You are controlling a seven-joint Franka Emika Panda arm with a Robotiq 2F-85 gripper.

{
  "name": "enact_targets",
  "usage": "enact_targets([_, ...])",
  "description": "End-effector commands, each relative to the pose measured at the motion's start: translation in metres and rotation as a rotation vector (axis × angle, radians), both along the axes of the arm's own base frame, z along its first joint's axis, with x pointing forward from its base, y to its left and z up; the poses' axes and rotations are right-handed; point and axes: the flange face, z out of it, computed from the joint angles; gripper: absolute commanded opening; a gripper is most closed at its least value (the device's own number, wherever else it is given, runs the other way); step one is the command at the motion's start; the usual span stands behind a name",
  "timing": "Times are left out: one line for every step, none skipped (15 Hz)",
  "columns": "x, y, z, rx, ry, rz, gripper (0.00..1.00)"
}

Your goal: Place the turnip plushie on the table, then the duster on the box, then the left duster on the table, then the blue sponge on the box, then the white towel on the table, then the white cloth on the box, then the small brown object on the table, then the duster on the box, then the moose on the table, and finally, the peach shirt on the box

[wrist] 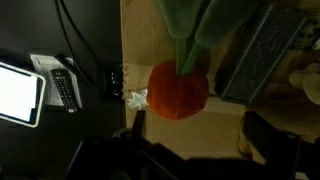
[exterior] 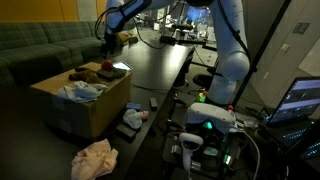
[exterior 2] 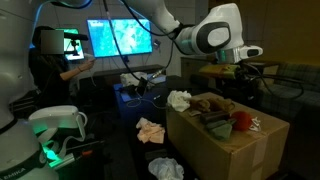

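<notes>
**Arm stretched far out, jaws wide apart**

In an exterior view the white arm (exterior: 232,60) rises from its base, folds over near the top edge and reaches well away. It ends in the gripper (exterior: 108,40), which points downward. In an exterior view a big round joint (exterior 2: 215,35) of the arm sits high on the right, and the dark tool end hangs just below and beside it. In the wrist view the two dark fingers (wrist: 268,135) come in from the bottom edge, spread as wide as they go.
</notes>
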Motion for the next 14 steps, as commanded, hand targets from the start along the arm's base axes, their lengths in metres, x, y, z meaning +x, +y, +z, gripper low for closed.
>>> enact_targets([0.013,-0.009,-0.01,0.035,-0.036,0.011,1.0])
enact_targets([0.015,-0.01,-0.016,0.039,-0.039,0.008,1.0])
enact_targets([0.016,-0.011,-0.02,0.05,-0.037,0.008,1.0])
enact_targets([0.016,-0.011,-0.023,0.058,-0.039,0.008,1.0])
enact_targets([0.017,-0.01,-0.027,0.069,-0.036,0.011,1.0])
enact_targets([0.018,-0.009,-0.031,0.075,-0.034,0.011,1.0])
enact_targets([0.018,-0.008,-0.034,0.079,-0.032,0.014,1.0])
enact_targets([0.019,-0.006,-0.038,0.083,-0.029,0.018,1.0])
enact_targets([0.02,-0.006,-0.042,0.085,-0.027,0.019,1.0])
enact_targets([0.02,-0.005,-0.045,0.09,-0.022,0.023,1.0])
enact_targets([0.021,-0.004,-0.049,0.088,-0.019,0.025,1.0])
enact_targets([0.022,-0.004,-0.053,0.087,-0.018,0.026,1.0])
enact_targets([0.023,-0.004,-0.057,0.081,-0.019,0.026,1.0])
enact_targets([0.024,-0.005,-0.06,0.08,-0.018,0.024,1.0])
